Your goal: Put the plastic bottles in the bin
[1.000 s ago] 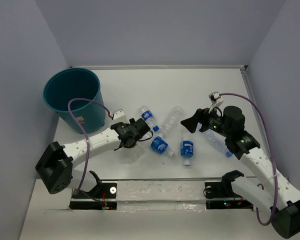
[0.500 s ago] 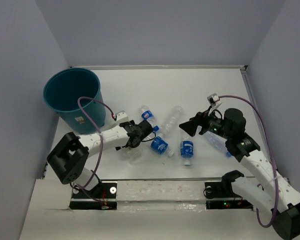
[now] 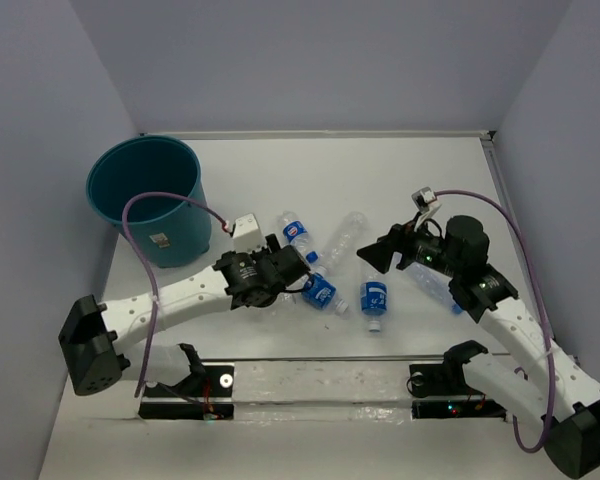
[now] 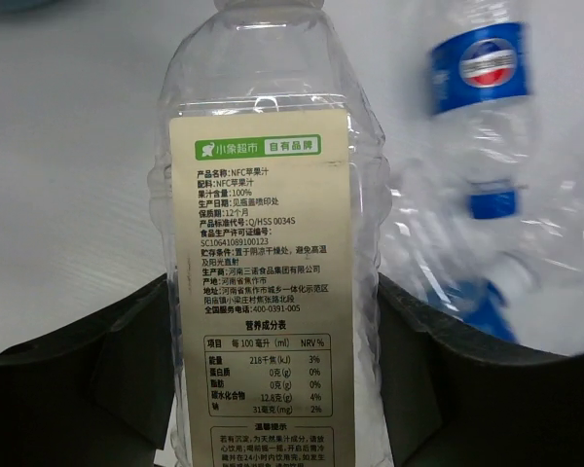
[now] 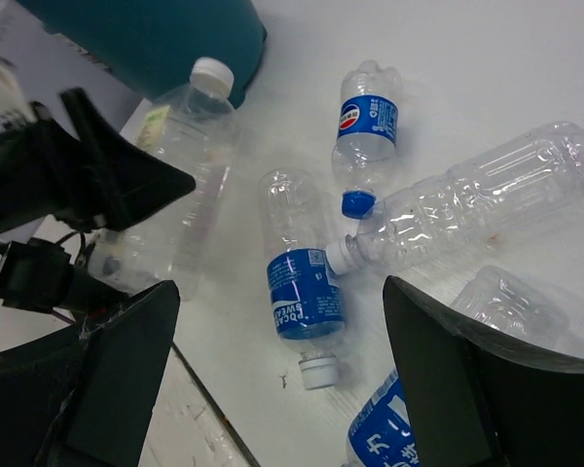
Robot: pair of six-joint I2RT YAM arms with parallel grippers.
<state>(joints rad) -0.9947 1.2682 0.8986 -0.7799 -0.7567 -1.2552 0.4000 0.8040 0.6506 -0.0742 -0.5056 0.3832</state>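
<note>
Left claw (image 4: 273, 292): clamped round cream bottle (image 4: 263, 195), likely for carrying to bin (image 3: 185, 210) | Right claw (image 5: 280, 290): spread wide, empty, poised over loose bottles (image 5: 368, 122), likely for next pick.

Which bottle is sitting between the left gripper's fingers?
The cream-labelled bottle, white-capped, lying nearest the bin. The left gripper has its fingers on either side of it; the other bottles wear blue labels or none and lie free.

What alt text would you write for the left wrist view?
A clear bottle with a cream Chinese nutrition label fills the frame, flanked closely by the two dark fingers of the left tool. Behind it on the right, a blurred blue-labelled bottle lies on a white table.
</note>
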